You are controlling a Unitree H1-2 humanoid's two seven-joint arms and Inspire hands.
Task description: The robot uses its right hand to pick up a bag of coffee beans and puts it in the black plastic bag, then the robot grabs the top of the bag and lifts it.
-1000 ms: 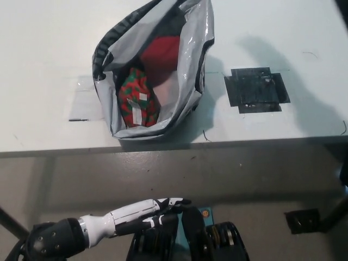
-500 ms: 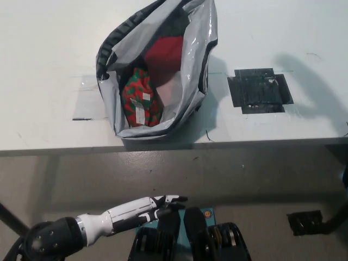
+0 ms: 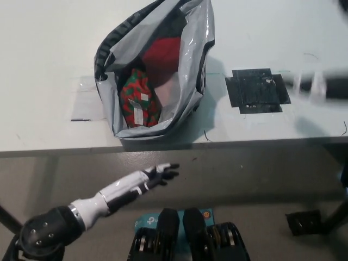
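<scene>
1 coffee bag (image 3: 138,100) already inside black plastic bag (image 3: 190,60) on table (image 3: 43,49). Left hand (image 3: 160,175) low, fingers spread, empty. Right hand (image 3: 321,86) blurred, state unreadable. Pinch rim high, lift straight.

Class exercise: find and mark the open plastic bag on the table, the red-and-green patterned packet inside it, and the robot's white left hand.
open grey-lined black plastic bag (image 3: 193,65), head view, on its right inner wall.
red-and-green patterned packet (image 3: 137,98), head view, on its upper face.
white left hand (image 3: 157,174), head view, on the hand's middle, below the table edge.
</scene>
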